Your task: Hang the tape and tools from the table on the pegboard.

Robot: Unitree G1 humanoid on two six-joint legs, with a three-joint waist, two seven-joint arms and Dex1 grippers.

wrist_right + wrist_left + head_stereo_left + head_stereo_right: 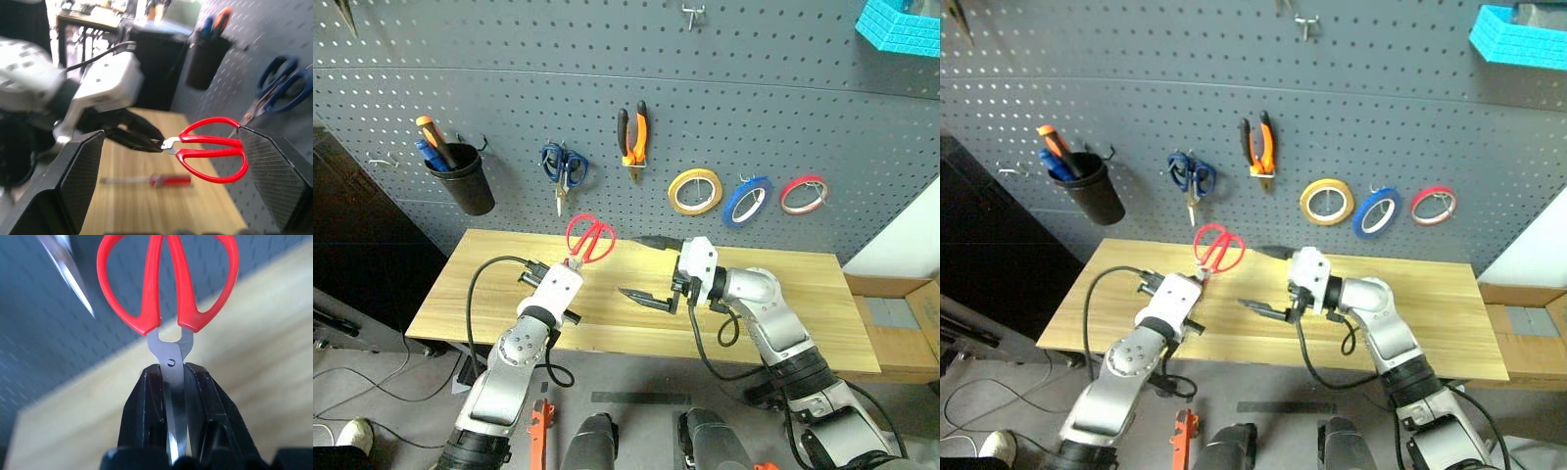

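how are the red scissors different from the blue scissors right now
The red scissors have red handles; the blue scissors have blue ones. The red scissors are clamped by their steel blades in the left tool, handles pointing up above the table; the blue scissors hang on the pegboard, blades pointing down. The red scissors' handle loops look larger than the blue ones. Both pairs are closed, with steel blades.

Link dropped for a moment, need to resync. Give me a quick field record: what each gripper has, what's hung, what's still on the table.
left gripper: shut on the red scissors' blades, handles toward the pegboard
right gripper: open, empty, above the table
hung: pliers, blue tape, blue scissors, yellow roll, red roll
on table: screwdriver
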